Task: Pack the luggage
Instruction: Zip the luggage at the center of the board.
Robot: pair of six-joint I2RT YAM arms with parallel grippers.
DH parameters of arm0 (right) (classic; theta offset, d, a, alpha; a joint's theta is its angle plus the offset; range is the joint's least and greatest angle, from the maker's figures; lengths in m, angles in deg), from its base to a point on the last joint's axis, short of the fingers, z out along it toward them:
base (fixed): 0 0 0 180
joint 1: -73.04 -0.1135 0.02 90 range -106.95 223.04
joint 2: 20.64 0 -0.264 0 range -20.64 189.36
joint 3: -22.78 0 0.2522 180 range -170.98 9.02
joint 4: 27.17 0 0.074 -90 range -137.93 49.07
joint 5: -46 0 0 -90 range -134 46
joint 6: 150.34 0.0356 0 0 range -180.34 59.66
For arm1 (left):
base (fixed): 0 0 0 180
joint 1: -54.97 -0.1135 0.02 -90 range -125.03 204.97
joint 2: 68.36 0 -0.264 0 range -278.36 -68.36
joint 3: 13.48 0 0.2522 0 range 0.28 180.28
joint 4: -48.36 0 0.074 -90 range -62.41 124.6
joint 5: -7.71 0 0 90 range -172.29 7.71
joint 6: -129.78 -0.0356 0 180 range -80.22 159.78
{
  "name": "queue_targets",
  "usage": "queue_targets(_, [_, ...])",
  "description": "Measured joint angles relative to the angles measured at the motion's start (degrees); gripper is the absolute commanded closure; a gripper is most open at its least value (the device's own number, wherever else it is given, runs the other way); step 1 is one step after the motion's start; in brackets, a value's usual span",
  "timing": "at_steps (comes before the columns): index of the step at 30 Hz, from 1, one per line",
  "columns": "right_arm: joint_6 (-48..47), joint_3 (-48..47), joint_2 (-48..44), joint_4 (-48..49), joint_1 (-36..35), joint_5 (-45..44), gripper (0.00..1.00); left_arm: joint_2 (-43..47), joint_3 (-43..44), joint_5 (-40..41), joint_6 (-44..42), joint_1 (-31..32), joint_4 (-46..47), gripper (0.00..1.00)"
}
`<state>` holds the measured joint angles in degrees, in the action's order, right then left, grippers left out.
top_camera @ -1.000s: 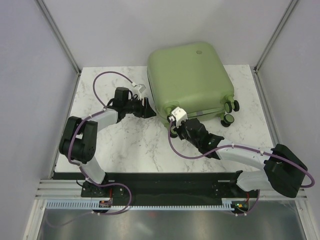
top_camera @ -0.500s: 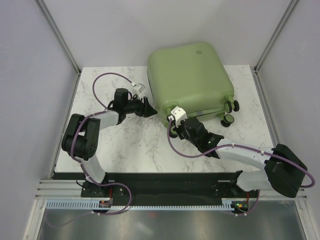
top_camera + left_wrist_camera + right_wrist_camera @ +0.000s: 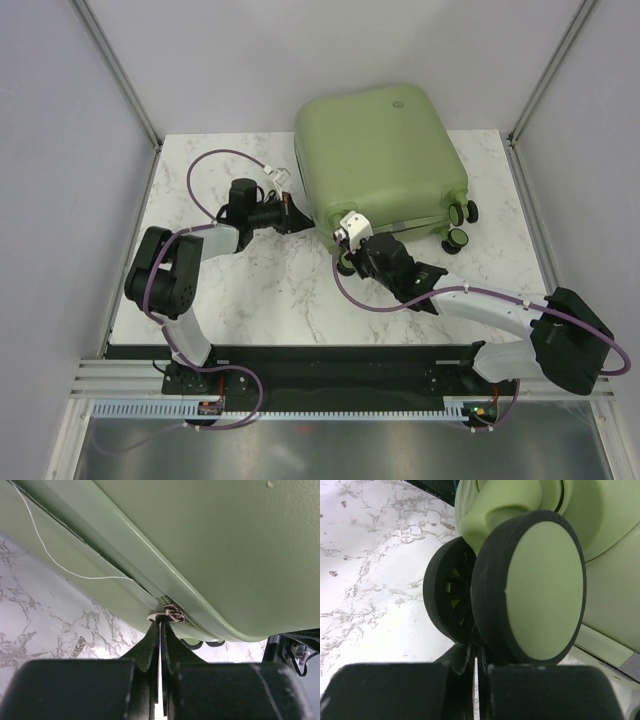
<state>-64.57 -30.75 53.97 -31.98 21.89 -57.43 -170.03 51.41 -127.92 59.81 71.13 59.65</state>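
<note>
The luggage (image 3: 385, 150), a sage-green hard-shell case, lies closed and flat at the back right of the marble table (image 3: 250, 290). My left gripper (image 3: 292, 213) is at its left side seam. In the left wrist view, the left gripper (image 3: 161, 625) is shut, its tips pinching the silver zipper pull (image 3: 172, 614) under the luggage shell (image 3: 225, 545). My right gripper (image 3: 352, 257) is shut at the near-left corner. In the right wrist view, the right gripper (image 3: 477, 652) holds nothing, and its tips touch the underside of the twin black-and-green wheel (image 3: 535, 580).
Two more wheels (image 3: 462, 212) (image 3: 456, 239) stick out at the luggage's near-right corner. A thin white thread (image 3: 65, 570) hangs along the luggage's side. Metal frame posts (image 3: 115, 70) and grey walls close in the table on three sides.
The left gripper has slid slightly right along the luggage's edge and has gone from open to shut at the zipper pull. The right gripper has kept still and stayed shut at the wheel.
</note>
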Motion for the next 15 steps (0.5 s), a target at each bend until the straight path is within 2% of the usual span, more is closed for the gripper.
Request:
queue_targets(5, [0.6, -1.2, 0.0, -2.0, -0.7, -1.0, 1.00, 0.0, -0.2, 0.3, 1.2, 0.2, 0.5, 0.98])
queue_targets(15, [0.1, -5.5, 3.3, -7.1, -5.6, -9.7, 1.00, 0.0, -0.7, 1.6, 2.2, 1.0, 1.8, 0.98])
